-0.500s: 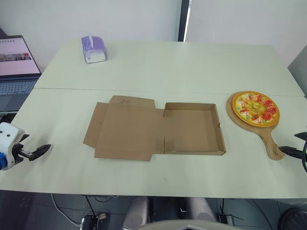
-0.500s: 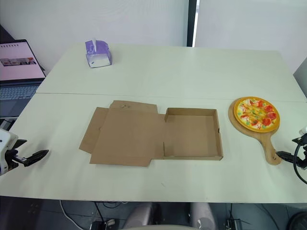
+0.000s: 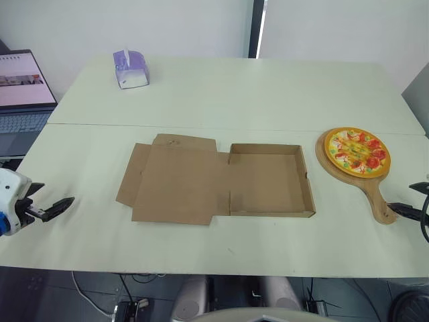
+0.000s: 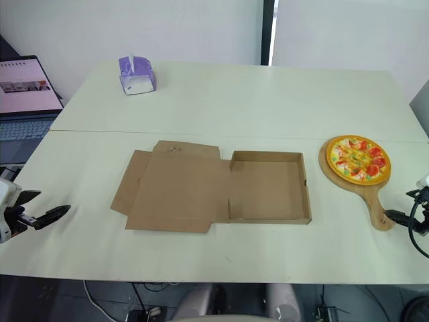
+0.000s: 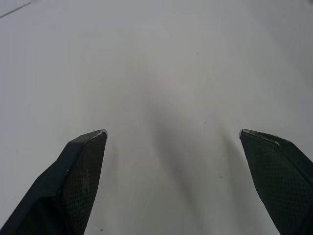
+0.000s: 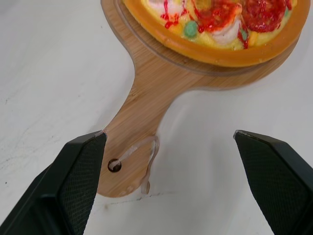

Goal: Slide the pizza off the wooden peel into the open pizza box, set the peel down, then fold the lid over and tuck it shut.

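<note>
A toy pizza (image 3: pixel 357 151) lies on a round wooden peel (image 3: pixel 377 196) at the right of the table, handle toward the front edge. The open cardboard pizza box (image 3: pixel 271 180) sits mid-table with its lid (image 3: pixel 179 184) flat to the left. My right gripper (image 3: pixel 410 201) is open just right of the handle's end; the right wrist view has the handle (image 6: pixel 137 147) between the spread fingers (image 6: pixel 78 181), not touched. My left gripper (image 3: pixel 48 206) is open over bare table at the far left, well away from the box.
A purple tissue box (image 3: pixel 131 68) stands at the back left of the table. A laptop (image 3: pixel 20 94) sits on a side surface beyond the left edge. A seam (image 3: pixel 201 126) runs across the table behind the box.
The left gripper has shifted slightly up and to the right. The right gripper has barely moved. Box, peel and pizza have not moved.
</note>
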`<state>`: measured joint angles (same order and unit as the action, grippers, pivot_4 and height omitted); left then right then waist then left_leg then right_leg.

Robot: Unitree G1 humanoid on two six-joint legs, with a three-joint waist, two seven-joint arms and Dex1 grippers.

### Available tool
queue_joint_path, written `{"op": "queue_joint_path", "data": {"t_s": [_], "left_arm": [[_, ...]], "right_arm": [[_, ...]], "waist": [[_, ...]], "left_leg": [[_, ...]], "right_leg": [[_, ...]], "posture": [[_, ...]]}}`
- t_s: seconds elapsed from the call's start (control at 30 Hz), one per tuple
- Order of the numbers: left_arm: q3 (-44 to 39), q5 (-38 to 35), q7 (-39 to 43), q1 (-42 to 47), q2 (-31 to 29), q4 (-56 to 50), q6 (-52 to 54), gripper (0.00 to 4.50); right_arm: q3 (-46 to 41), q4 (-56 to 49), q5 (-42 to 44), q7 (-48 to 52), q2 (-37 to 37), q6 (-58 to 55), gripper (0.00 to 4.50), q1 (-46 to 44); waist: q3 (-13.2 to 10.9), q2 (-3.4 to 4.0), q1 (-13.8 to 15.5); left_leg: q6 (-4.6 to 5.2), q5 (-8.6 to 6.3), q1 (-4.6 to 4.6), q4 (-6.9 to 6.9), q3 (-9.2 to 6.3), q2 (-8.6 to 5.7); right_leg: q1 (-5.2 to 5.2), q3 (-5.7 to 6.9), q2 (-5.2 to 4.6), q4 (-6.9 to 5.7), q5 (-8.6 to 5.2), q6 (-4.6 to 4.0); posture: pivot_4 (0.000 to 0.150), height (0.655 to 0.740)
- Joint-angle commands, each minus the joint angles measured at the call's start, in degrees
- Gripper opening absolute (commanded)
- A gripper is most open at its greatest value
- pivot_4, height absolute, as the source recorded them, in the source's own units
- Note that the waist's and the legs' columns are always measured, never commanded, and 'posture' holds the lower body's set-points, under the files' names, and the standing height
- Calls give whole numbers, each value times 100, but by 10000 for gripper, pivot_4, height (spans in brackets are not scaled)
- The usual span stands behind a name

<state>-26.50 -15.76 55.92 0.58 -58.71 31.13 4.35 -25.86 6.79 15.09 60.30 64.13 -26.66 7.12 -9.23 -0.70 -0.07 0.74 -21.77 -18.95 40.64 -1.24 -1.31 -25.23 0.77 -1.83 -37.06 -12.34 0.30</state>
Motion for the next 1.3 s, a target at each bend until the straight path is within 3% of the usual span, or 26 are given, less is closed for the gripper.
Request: {"op": "queue_joint_path", "data": {"t_s": [0.03, 0.57, 0.8, 1.0, 1.3], "left_arm": [[-211, -189, 147, 3, -39, -69, -22, 45000], [-364, -734, 766, 57, -177, -387, 669, 45000], [-280, -1157, 1143, 242, -133, -1540, 1041, 45000], [755, -1659, 1233, 922, 264, -3508, 1614, 45000], [2248, -2322, 2008, 2085, 816, -4904, 2148, 45000]], "right_arm": [[-150, 66, 26, 0, 74, -2, 44767, -95], [-211, 144, 164, 10, 5, -131, 44767, -146], [-332, 139, 223, -153, -94, -43, 44767, -206], [-720, -650, 486, -293, -349, -484, 44767, 73], [-1368, -2316, 915, -893, -881, -1721, 44767, 596]], "waist": [[0, 0, 0], [0, 0, -1], [0, -1, 23], [0, 4, 64], [0, 5, 12]], "left_leg": [[0, 0, 0, 0, 0, 0], [0, 0, 0, 0, 0, 0], [-2, 1, -1, 1, 0, 0], [-18, 10, -2, 3, 0, -1], [-20, 11, -3, 9, 6, 0]], "right_leg": [[0, 0, 0, 0, 0, 0], [0, 0, 0, 0, 0, 0], [1, 0, 0, 0, 0, 0], [5, -1, 0, 0, 0, 1], [9, -11, 10, -2, 1, 2]], "posture": [[1500, 7251], [1500, 7251], [1500, 7251], [1500, 7251], [1500, 7251]]}}
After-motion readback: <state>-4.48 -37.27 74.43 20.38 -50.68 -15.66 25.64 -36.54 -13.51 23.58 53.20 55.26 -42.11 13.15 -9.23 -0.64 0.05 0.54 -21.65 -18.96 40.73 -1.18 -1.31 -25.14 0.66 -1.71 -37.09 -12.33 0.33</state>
